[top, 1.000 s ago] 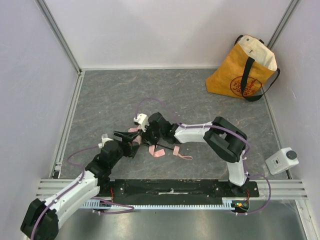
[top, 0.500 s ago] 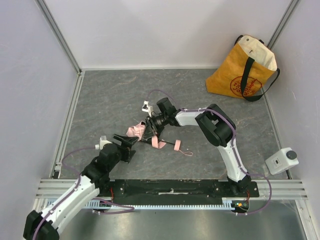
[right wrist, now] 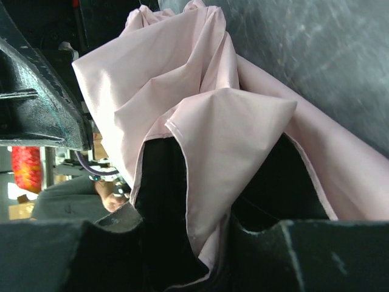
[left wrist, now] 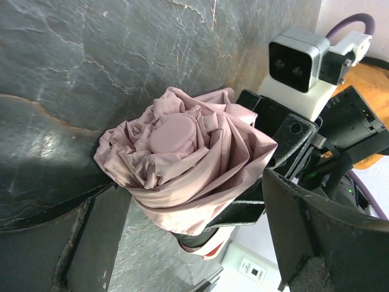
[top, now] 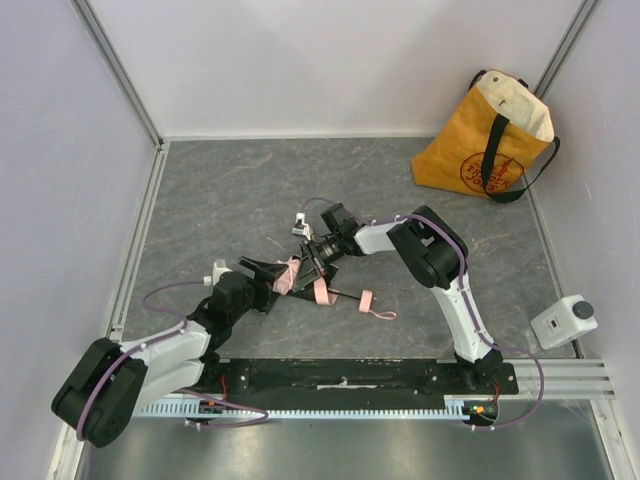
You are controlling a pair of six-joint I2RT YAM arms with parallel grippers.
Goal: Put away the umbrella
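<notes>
Umbrella position: I am seeing the umbrella (top: 321,291) in the middle of the table (top: 220,190), well apart from the yellow tote bag (top: 470,150), which is standing in the far right corner.
Right hand: the right gripper (top: 314,256) is clamping the folded canopy partway along its length.
Left hand: the left gripper (top: 270,277) is standing wide and holding nothing, with the canopy end sitting between its jaws.
Long axis: the umbrella is running from the bunched canopy at the left gripper, past the right gripper, to the handle (top: 366,298) and wrist strap (top: 384,315), which are trailing toward the near right.
Nearer arm: both are at the umbrella. The left is meeting it end-on, while the right is crossing it from the far side.
Left wrist view: I am looking straight down the axis at the round pink cap, with fabric lying against one finger (left wrist: 55,207). The overhead view is hiding this.
Right wrist view: loose pink folds are filling the frame, so I am getting no read on the shaft here.
Overhead view: only here am I seeing the handle end and the whole bag.
Next move, my guess: I am expecting the left jaws to be closing on the canopy end.
</notes>
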